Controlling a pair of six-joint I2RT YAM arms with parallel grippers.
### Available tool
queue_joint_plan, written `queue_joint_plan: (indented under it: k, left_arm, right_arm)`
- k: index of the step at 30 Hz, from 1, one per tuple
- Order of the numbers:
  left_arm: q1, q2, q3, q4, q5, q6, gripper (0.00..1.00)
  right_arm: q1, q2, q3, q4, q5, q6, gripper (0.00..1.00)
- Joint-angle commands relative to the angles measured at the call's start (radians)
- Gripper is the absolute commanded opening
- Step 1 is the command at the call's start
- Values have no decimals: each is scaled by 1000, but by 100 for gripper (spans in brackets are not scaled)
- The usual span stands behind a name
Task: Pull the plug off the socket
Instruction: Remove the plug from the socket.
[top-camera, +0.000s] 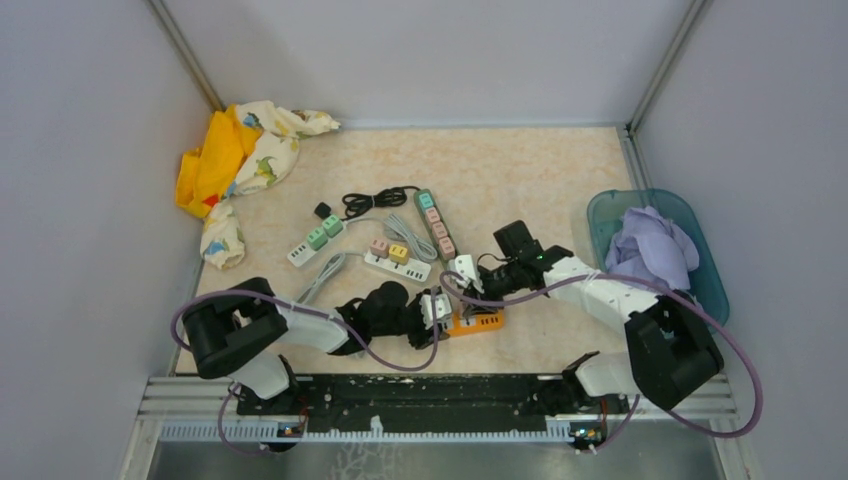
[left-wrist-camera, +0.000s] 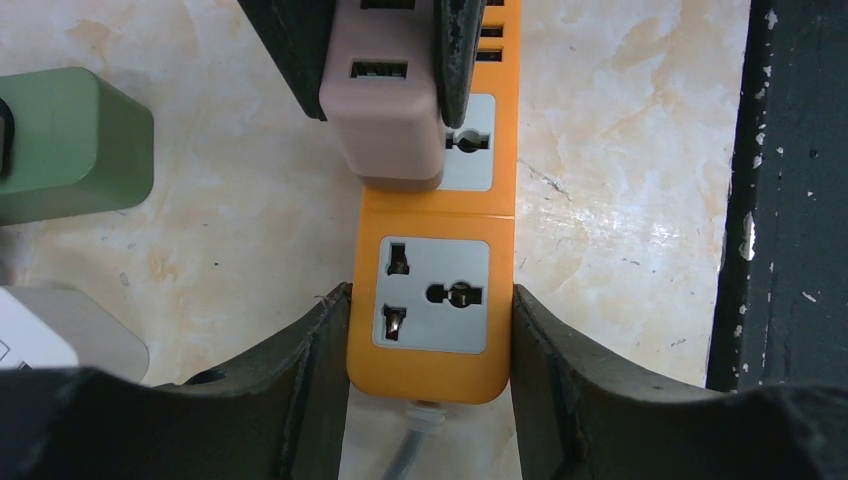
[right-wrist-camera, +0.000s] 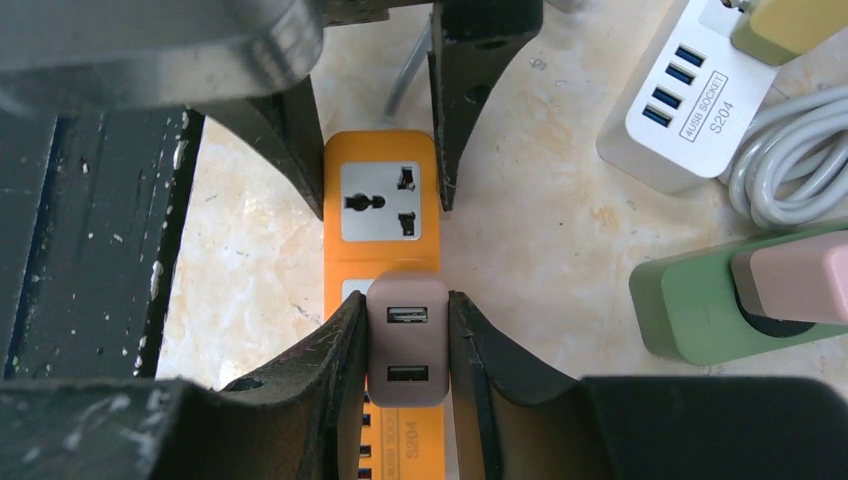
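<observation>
1. Orange power strip (left-wrist-camera: 440, 205): lies flat on the marbled table (left-wrist-camera: 620, 150), close in front of the arm bases. Its grey cable (left-wrist-camera: 410, 455) leaves at the end under the left wrist.
2. Pink USB charger plug (right-wrist-camera: 407, 345): stands on the second socket from the cable end. The first socket (left-wrist-camera: 430, 295) is bare. The prongs are hidden, so how deep the plug sits cannot be told.
3. Left gripper (left-wrist-camera: 430, 330): its fingers press against both long sides of the strip at the cable end and anchor it.
4. Right gripper (right-wrist-camera: 407, 315): drawn narrow, clamped on the two side faces of the plug.
5. Step in hand, as judged: extraction. The right arm should draw the plug straight up along the prong axis, without rocking it sideways.
6. Counter-hold: the left arm should bear down on the strip as the pull starts, or the strip is likely to rise with the plug. Because it is held at one end only, it may also pivot.
7. Risk: smooth plastic may slip between the pads, so a slow, steady pull suits better than a jerk.
8. Neighbours: the green power strip (right-wrist-camera: 700, 310) and the white USB strip (right-wrist-camera: 690, 110) lie apart to one side. A vertical lift should miss both.
</observation>
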Motion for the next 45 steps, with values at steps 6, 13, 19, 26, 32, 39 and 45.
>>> queue_joint_plan:
  k: [6, 13, 19, 26, 32, 39, 45]
  left_arm:
    - [0, 30, -14, -43, -12, -12, 0]
    - [1, 28, -15, -40, -15, -13, 0]
    - [-2, 28, -16, -40, -16, -12, 0]
    - [-1, 38, -12, -40, -12, -12, 0]
    - [-1, 34, -15, -37, -15, -12, 0]
    - [-2, 43, -7, -40, -11, -11, 0]
    - [-3, 38, -14, -37, -13, -12, 0]
  right_arm:
    - [-38, -47, 12, -147, -160, -199, 0]
    - [10, -13, 21, 18, -108, -4, 0]
    - [-52, -18, 30, 33, -37, 22, 0]
    - [-66, -44, 8, -50, -99, -95, 0]
    - [-65, -24, 24, -65, -126, -94, 0]
    - [-64, -32, 14, 20, -93, 0, 0]
    - [-69, -32, 33, -54, -32, -86, 0]
